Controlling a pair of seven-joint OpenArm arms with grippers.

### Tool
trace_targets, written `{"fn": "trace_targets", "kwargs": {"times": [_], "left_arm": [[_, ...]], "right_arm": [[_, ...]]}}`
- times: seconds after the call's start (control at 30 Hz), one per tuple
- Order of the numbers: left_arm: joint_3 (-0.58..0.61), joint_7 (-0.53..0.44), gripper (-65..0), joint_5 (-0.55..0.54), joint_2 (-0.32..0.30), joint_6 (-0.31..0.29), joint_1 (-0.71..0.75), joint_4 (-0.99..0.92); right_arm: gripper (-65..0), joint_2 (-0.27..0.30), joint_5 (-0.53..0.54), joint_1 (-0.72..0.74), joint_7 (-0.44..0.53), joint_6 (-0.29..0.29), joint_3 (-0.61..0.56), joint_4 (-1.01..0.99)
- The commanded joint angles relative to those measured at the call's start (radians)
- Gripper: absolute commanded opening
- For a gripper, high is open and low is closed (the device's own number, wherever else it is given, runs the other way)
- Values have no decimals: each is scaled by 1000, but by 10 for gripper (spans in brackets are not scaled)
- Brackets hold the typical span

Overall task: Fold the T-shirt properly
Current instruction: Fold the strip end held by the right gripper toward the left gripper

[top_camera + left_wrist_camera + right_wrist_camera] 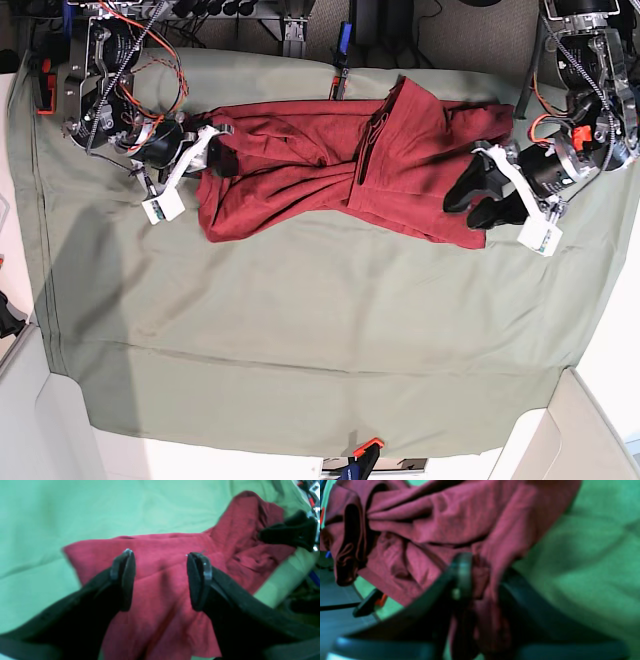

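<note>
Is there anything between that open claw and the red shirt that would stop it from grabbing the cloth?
Nothing visible. The left gripper hangs open right over the crumpled maroon knit T-shirt, with only air between. The shirt lies on the sage-green cloth; the right gripper is still closing on its other end.

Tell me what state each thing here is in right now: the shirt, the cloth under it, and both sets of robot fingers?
T-shirt: crumpled, partly folded, lying across the far side of the green cloth.
Green cloth: spread flat, lightly creased.
Left gripper: fingers open, over the shirt, holding nothing.
Right gripper: fingers closing on a bunch of the shirt.
</note>
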Motion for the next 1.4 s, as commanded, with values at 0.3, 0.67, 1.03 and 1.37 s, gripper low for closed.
{"fn": "trace_targets", "kwargs": {"times": [0.3,0.67,1.03,1.37], "left_arm": [[-27,-12,-291,-45,-48,-9,26,16],[-27,-11,-291,-67,-47,-9,42,16],[-27,5,-291,-66,-47,-9,42,16],[-27,11,-291,-66,-48,-9,64,16]], "right_arm": [[-650,21,-53,18,95,3,106,14],[-650,200,3,31,92,4,335,14],[-650,195,188,33,10,59,354,66],[-650,-84,229,25,-56,65,194,298]]}}
